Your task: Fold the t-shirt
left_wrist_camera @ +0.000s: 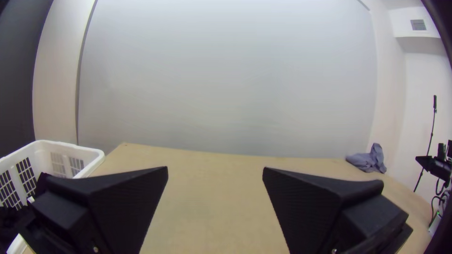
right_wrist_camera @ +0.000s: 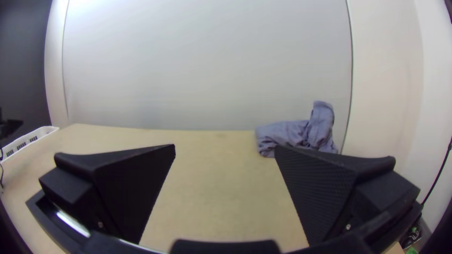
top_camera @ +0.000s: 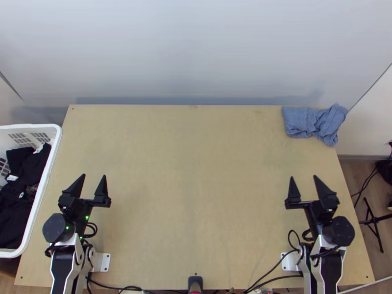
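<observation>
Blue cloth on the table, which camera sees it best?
The top view: it shows the whole blue cloth, rumpled at the far right corner of the table. In the right wrist view, the right hand hides a bit. In the left wrist view, it looks small.

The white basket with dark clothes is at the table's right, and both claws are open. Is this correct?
No: the top view shows the basket with dark clothes at the left of the table; left claw and right claw are open.
</observation>
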